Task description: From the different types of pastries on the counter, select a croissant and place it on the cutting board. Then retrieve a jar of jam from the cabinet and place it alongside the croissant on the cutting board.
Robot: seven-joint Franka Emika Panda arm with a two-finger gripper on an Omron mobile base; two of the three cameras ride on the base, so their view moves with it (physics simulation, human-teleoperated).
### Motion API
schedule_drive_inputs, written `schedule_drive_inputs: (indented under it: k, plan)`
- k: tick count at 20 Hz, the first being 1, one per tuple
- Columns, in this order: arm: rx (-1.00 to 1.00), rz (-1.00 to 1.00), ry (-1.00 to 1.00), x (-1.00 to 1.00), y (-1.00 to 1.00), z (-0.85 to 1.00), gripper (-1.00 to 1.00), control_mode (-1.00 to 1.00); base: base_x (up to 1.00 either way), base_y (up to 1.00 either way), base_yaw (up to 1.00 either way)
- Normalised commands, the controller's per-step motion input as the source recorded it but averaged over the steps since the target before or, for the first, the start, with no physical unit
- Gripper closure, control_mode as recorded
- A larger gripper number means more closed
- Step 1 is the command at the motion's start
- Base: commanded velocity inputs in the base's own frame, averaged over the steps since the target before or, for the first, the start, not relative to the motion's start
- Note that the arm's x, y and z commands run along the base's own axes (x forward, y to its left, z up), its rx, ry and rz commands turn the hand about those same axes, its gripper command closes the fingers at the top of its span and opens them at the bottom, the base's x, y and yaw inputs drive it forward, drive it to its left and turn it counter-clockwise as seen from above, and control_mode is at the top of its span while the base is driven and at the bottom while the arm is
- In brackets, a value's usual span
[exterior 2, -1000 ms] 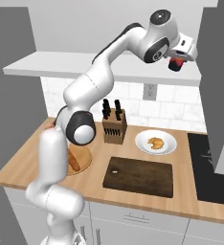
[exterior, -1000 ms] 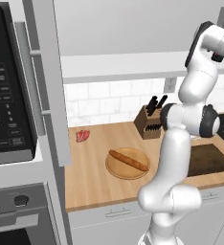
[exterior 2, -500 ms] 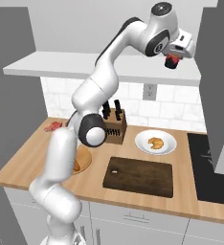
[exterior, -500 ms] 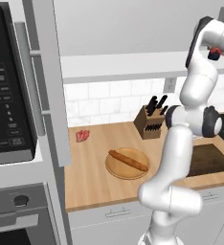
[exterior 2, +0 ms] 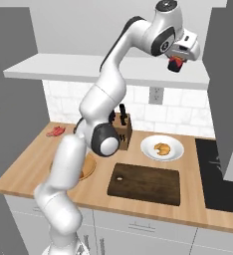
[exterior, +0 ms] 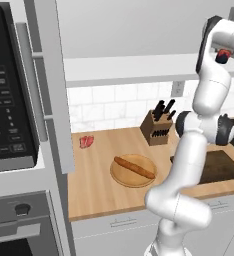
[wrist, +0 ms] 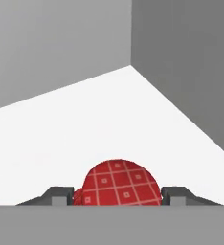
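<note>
High at the pale grey-white wall cabinet's shelf, the white arm's gripper is closed around a small red jar of jam, fingers against both sides. A golden croissant lies on a white plate behind the dark-brown cutting board on the tan wooden counter.

My counter bears the cutting board, a knife block, a round board; a white plate too.
</note>
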Motion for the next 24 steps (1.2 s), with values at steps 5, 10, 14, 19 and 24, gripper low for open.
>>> schedule_drive_inputs:
  k: [5,10,14,19,24]
  plan:
    - [0.0,-0.05,-0.01,-0.41,0.27,0.01,1.0,-1.0,0.0,0.0,0.0]
    - [-0.06,-0.19,-0.19,-0.3,0.57,-0.2,1.0,-1.0,0.0,0.0,0.0]
    - [-0.13,-0.17,-0.35,-0.65,0.48,-0.01,1.0,-1.0,0.0,0.0,0.0]
    - [-0.04,-0.07,-0.21,-0.99,0.36,-0.04,1.0,-1.0,0.0,0.0,0.0]
    - [-0.01,-0.07,-0.05,-1.0,0.36,-0.32,1.0,-1.0,0.0,0.0,0.0]
